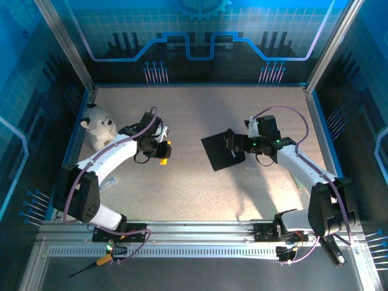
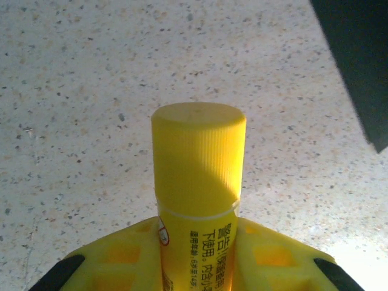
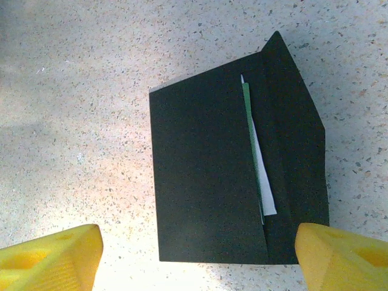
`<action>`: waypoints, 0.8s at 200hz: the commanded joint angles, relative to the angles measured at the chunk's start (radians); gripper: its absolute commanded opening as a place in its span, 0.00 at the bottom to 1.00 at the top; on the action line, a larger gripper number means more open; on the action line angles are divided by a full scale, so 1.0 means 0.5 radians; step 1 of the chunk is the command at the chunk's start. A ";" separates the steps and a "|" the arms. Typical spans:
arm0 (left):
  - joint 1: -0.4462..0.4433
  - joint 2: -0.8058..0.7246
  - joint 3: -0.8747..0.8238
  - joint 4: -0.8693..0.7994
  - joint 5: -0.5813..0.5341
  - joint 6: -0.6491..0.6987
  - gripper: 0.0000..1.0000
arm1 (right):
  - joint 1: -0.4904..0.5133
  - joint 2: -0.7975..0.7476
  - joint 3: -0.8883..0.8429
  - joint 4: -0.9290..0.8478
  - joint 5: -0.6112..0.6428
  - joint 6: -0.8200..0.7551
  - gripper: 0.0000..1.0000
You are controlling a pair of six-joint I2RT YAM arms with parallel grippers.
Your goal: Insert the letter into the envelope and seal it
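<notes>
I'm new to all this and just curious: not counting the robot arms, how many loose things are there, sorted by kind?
Black envelope: 1
Green-edged white letter, tucked inside it: 1
Yellow glue stick: 1
White plush toy: 1
Pale items near the arms: 2
Total: at least 6

Blue-tinted surroundings — bright overhead glare, sharp shadows

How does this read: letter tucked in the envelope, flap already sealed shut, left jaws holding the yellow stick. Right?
The flap is not sealed: the right wrist view shows the envelope with its flap open and a strip of the letter showing. The rest holds: the jaws of the left gripper hold the yellow stick.
</notes>
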 commanded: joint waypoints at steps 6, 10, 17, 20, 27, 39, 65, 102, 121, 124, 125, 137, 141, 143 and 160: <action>-0.015 -0.068 0.047 0.032 0.148 0.094 0.13 | -0.026 -0.005 0.046 0.010 -0.060 0.010 0.84; -0.014 -0.076 0.045 0.035 0.158 0.096 0.13 | -0.026 -0.002 0.047 0.008 -0.062 0.009 0.84; -0.014 -0.089 0.041 0.044 0.174 0.098 0.13 | -0.025 0.004 0.047 0.005 -0.060 0.013 0.83; -0.014 -0.092 0.042 0.049 0.182 0.098 0.13 | -0.026 0.007 0.047 0.005 -0.061 0.014 0.83; -0.015 -0.107 0.038 0.059 0.197 0.102 0.13 | -0.027 0.011 0.047 0.003 -0.063 0.020 0.83; -0.013 -0.124 0.037 0.076 0.231 0.108 0.13 | -0.025 0.021 0.045 0.004 -0.083 0.024 0.83; -0.013 -0.140 0.044 0.095 0.270 0.117 0.14 | -0.028 0.029 0.045 0.013 -0.105 0.031 0.83; -0.016 -0.157 0.032 0.113 0.302 0.120 0.13 | -0.027 0.037 0.047 0.013 -0.118 0.028 0.82; -0.022 -0.173 0.020 0.134 0.331 0.125 0.14 | -0.022 0.040 0.047 0.019 -0.168 0.027 0.82; -0.022 -0.175 0.018 0.137 0.337 0.127 0.13 | -0.024 0.041 0.048 0.021 -0.177 0.028 0.81; -0.023 -0.179 0.017 0.137 0.338 0.130 0.13 | -0.023 0.041 0.046 0.022 -0.181 0.027 0.81; -0.031 -0.191 0.010 0.157 0.361 0.138 0.13 | -0.012 0.052 0.111 0.020 -0.236 0.014 0.81; -0.035 -0.194 0.007 0.163 0.368 0.143 0.13 | -0.007 0.057 0.119 0.016 -0.259 0.007 0.80; -0.036 -0.195 0.005 0.165 0.372 0.146 0.14 | 0.000 0.057 0.123 0.016 -0.269 0.004 0.80; -0.053 -0.204 0.007 0.187 0.406 0.167 0.13 | 0.043 0.073 0.164 0.008 -0.362 -0.026 0.79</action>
